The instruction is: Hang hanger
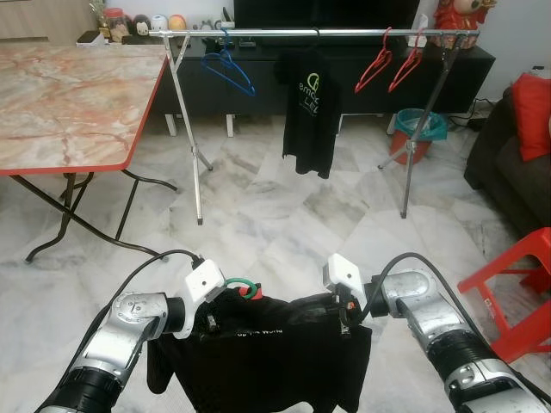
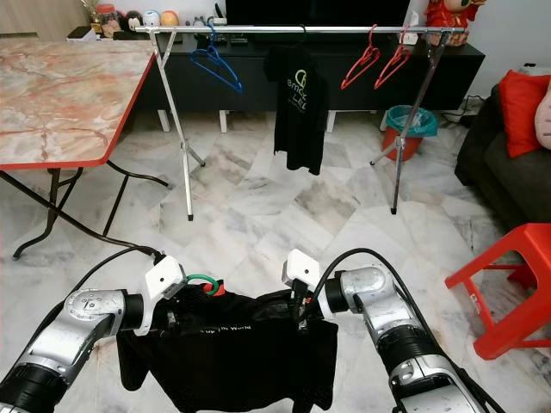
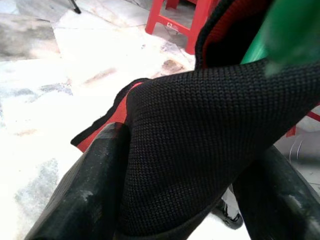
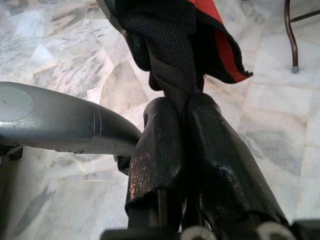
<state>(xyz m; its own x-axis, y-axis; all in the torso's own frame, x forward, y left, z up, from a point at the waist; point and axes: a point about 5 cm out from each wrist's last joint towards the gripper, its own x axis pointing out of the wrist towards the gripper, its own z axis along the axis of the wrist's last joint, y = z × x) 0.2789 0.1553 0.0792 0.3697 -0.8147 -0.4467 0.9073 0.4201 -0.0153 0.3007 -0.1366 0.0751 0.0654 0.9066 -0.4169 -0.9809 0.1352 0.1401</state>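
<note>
Marble floor (image 1: 284,215) in pale grey and beige tiles covers the room; on it stands a silver clothes rack (image 1: 314,33) in front of a long black cabinet (image 1: 258,73). On the rack's bar hang a blue hanger (image 1: 228,67) near the left end, a black T-shirt (image 1: 310,112) at the middle, and two red hangers (image 1: 389,65) near the right end. A folding table (image 1: 77,95) with marble-pattern top and red edge stands at the left; a red plastic stool (image 1: 516,288) and a dark sofa (image 1: 508,163) with a red cushion are at the right.

Low in front of the robot, a black shirt (image 1: 258,353) on a green hanger (image 1: 244,287) is held between both arms, well apart from the rack; the left gripper (image 3: 190,200) has its fingers spread around a fold of the black cloth; the right gripper (image 4: 186,107) is pressed together, pinching the shirt's edge.
</note>
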